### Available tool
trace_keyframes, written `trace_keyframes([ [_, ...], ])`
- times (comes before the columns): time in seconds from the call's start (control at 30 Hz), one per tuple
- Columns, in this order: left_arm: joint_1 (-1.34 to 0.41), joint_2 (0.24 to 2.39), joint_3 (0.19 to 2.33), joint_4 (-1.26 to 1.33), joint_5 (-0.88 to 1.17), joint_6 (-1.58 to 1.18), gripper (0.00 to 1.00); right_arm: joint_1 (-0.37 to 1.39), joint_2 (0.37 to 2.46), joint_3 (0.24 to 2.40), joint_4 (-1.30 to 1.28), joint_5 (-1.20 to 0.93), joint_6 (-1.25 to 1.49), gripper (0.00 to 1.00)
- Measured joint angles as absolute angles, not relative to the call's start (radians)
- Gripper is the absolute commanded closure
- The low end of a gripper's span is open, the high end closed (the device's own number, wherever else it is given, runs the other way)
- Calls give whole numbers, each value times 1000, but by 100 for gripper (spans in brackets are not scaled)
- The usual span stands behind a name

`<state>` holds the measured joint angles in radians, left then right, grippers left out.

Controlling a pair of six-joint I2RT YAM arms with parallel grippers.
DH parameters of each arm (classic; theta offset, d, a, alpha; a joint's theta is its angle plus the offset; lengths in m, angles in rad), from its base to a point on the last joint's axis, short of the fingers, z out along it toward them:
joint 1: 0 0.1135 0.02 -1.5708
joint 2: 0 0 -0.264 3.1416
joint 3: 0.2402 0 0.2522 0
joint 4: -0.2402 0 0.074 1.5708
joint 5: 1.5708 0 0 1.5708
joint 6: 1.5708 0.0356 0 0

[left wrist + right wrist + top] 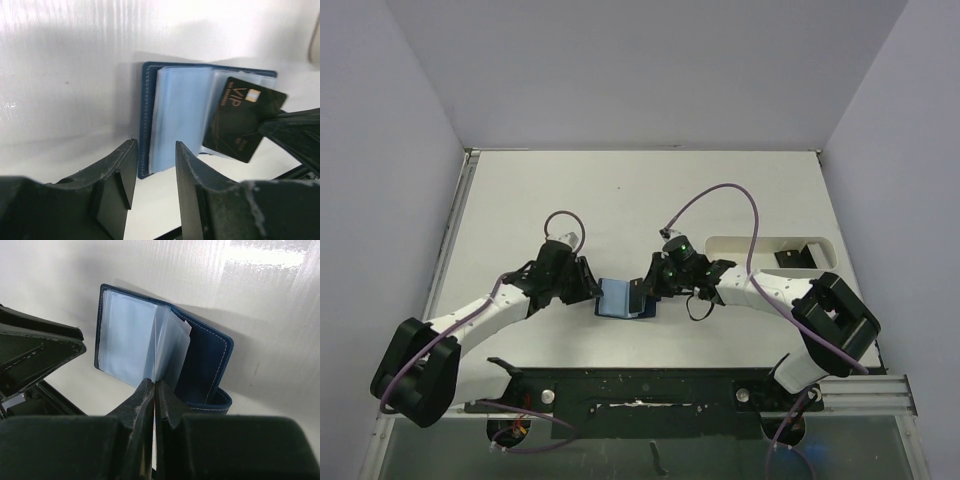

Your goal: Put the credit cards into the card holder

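Even white light is falling from overhead in the top view, making the table bright with only faint shadows. In the left wrist view, glare is streaking the table's far part, the holder is throwing a soft shadow leftward, the card is showing sharp print, and the left gripper is blurring. In the right wrist view, glare is washing out the upper right, and the right gripper is looming dark, out of focus.

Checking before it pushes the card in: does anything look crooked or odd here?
Yes. The black VIP card, pinched in the right gripper, lies tilted across the open card holder, its edges not square to the clear sleeves. Nothing looks damaged or spilled.
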<state>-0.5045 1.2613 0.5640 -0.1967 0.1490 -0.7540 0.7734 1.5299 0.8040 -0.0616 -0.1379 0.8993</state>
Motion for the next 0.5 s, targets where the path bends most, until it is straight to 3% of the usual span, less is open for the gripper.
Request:
trace_keyframes([
  [0.13,-505,1214,590,-206,144,-754,66,771,1532,803,-60,-147,919,100],
  [0.33,-505,1188,582,-157,154,-756,84,756,1537,803,-57,-162,939,100],
  [0.5,-505,1260,567,-151,141,-754,89,739,1550,795,-39,-187,960,100],
])
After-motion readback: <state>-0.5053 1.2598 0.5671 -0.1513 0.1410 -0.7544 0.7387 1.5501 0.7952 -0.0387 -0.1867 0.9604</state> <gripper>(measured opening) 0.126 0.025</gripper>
